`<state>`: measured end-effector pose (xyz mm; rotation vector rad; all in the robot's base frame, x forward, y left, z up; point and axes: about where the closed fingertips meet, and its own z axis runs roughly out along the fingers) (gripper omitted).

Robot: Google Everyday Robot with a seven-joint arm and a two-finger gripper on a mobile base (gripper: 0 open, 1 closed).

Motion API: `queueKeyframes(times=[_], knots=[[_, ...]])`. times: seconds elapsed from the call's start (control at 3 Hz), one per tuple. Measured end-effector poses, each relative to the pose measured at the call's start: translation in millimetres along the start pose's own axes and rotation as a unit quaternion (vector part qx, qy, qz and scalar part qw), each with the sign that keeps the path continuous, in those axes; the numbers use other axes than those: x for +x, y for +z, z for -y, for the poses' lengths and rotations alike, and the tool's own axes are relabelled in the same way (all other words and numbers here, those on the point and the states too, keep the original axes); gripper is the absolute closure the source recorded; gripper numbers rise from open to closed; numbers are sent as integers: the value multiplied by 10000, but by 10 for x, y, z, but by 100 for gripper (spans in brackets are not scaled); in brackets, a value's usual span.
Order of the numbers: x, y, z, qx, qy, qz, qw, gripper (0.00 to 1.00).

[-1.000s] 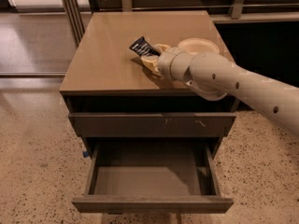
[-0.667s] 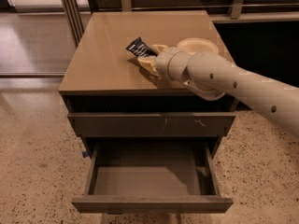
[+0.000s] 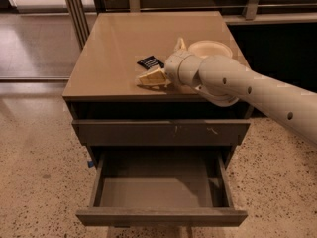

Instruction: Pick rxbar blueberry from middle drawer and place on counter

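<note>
My cream hand (image 3: 162, 63) hovers wide open, empty, beside the dark navy rxbar blueberry wrapper (image 3: 150, 62) on the glossy tan worktop (image 3: 109, 48); I'd lift straight up, no nudging.

A white bowl (image 3: 210, 48) sits at the back right of the counter (image 3: 114, 43), just behind the gripper (image 3: 164, 62), which is low over the surface with its fingers spread. Below, there's a closed drawer front (image 3: 161, 132) with small white scratches near its middle. A bit of blue tape (image 3: 91, 163) peeks out on the cabinet's left side. Speckled floor (image 3: 34, 182) lies all around, and metal poles (image 3: 74, 9) stand at the back left.
</note>
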<state>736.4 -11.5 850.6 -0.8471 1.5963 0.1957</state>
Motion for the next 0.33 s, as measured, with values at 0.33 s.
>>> queueKeyframes(times=[0.33], knots=[[0, 0, 0, 0, 0, 0, 10000, 0]])
